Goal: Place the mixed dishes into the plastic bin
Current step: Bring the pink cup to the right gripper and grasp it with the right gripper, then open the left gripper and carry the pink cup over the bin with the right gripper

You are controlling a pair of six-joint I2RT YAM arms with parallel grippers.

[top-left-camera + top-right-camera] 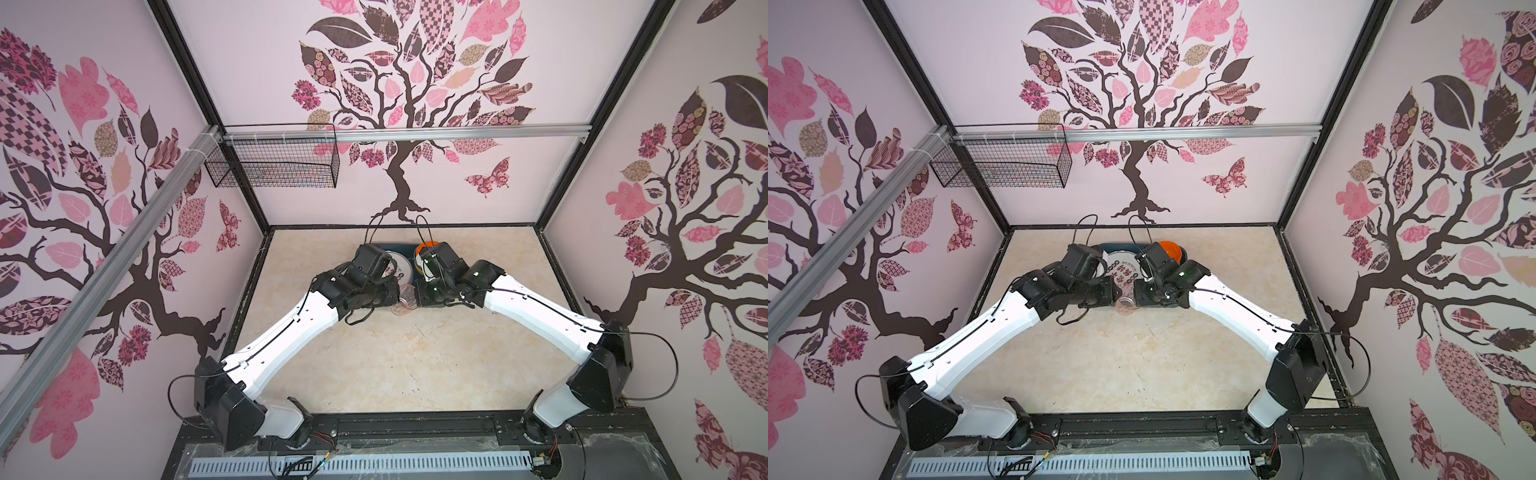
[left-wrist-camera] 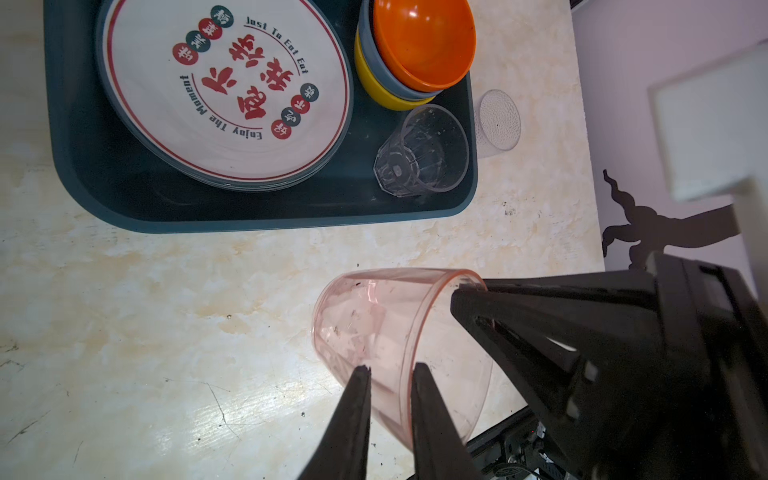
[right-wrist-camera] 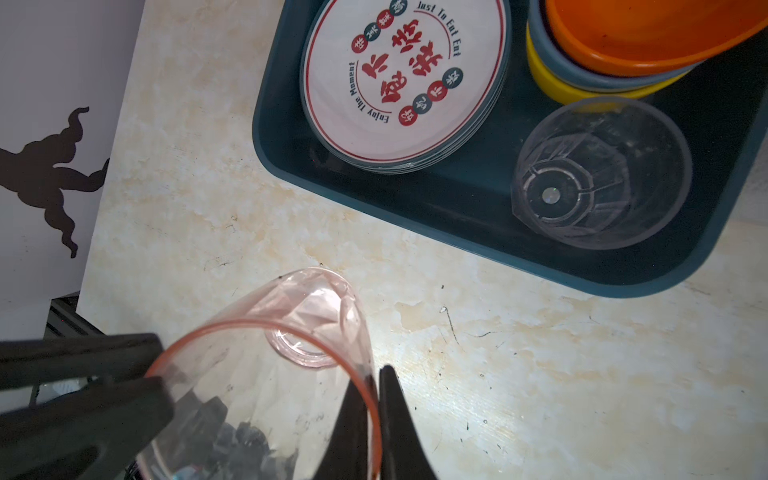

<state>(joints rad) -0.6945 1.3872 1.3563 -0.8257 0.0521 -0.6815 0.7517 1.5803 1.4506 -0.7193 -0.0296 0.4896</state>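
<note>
A pinkish plastic cup (image 2: 374, 328) hangs tilted above the table between both grippers, in front of the plastic bin (image 2: 124, 199). My right gripper (image 3: 372, 376) is shut on the cup's (image 3: 291, 332) rim. My left gripper (image 2: 390, 370) straddles the opposite side of the rim, its fingers apart with a visible gap. The teal bin holds a stack of white plates (image 2: 224, 83) with red characters. Beside them is a nested stack of bowls, orange (image 2: 424, 41) on top and yellow (image 2: 374, 83) at the bottom, and a clear cup (image 2: 419, 153). Another clear cup (image 2: 496, 120) lies on the table just outside the bin.
A black wire basket (image 1: 274, 162) hangs from the rail on the back wall, high above the table. Patterned walls close in the marble-look table (image 1: 395, 361) on three sides. The bin (image 1: 395, 249) sits at the table's far middle.
</note>
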